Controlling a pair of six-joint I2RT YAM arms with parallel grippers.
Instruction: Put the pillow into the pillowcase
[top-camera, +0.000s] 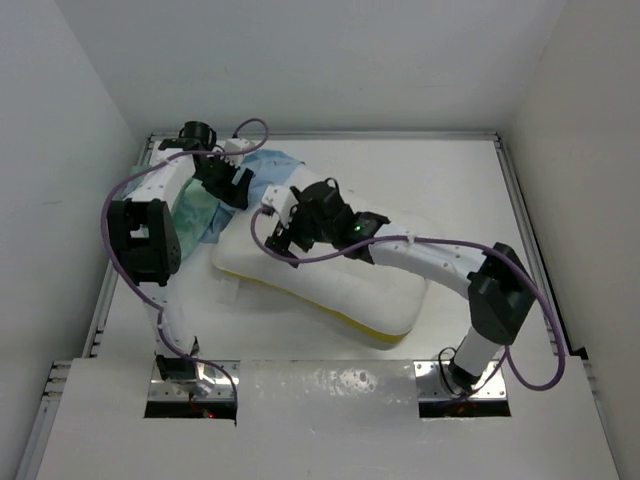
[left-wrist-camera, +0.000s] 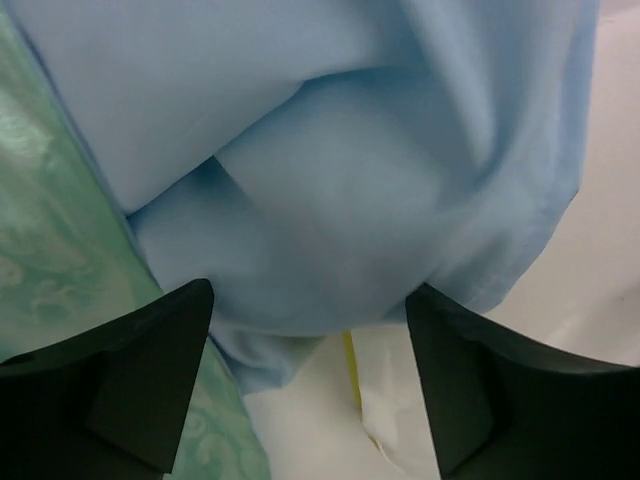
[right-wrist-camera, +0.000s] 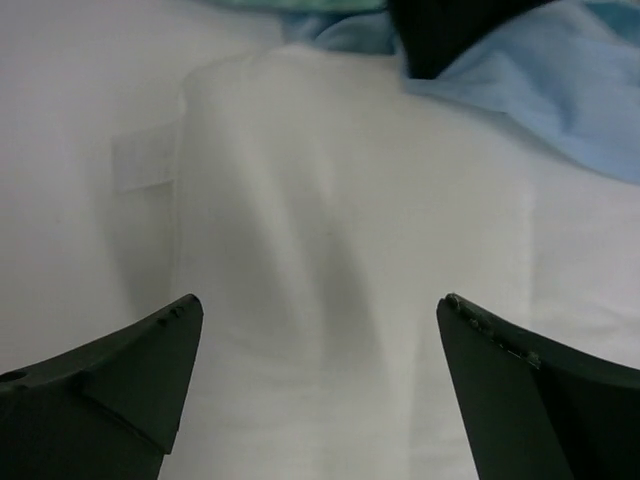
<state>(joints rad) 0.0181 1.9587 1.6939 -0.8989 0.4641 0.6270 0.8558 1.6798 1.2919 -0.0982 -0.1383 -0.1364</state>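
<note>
Both were found spread: the left hand (left-wrist-camera: 310, 290) over the pillowcase (left-wrist-camera: 350, 180), the right hand (right-wrist-camera: 320, 300) over the pillow (right-wrist-camera: 330, 230). Scroll patterning was resolved only in the left wrist view.

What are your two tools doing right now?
Left tool: open over the pillowcase, holding nothing.
Right tool: open over the pillow, holding nothing.

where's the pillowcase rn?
Top view: the pillowcase is bunched at the far-left corner of the table, under the left end effector, touching the pillow's far-left end.
</note>
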